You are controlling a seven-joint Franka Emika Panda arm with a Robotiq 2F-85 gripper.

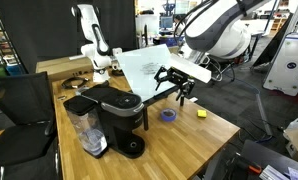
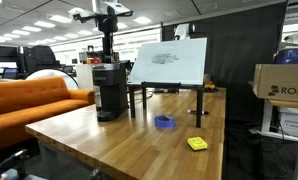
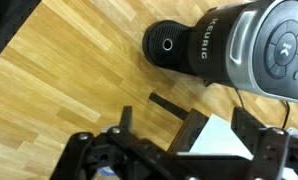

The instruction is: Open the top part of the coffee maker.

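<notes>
The black coffee maker [image 1: 117, 118] stands near the table's front left, with its clear water tank [image 1: 89, 135] on one side. Its glossy black top part [image 1: 111, 100] lies down, shut. It also shows in an exterior view [image 2: 111, 88]. In the wrist view I look down on the coffee maker [image 3: 214, 45], its round drip base [image 3: 168, 43] and the lid with a K [image 3: 281, 45]. My gripper [image 1: 177, 84] hangs open and empty above the white board, to the side of the machine and apart from it. Its fingers [image 3: 184, 125] are spread wide.
A white slanted board [image 1: 147, 62] on a dark stand sits behind the machine, and it shows in an exterior view [image 2: 171, 62]. A blue tape roll [image 1: 169, 115] and a yellow block [image 1: 201, 114] lie on the wooden table [image 1: 189, 145]. A black chair [image 1: 19, 110] stands at the left.
</notes>
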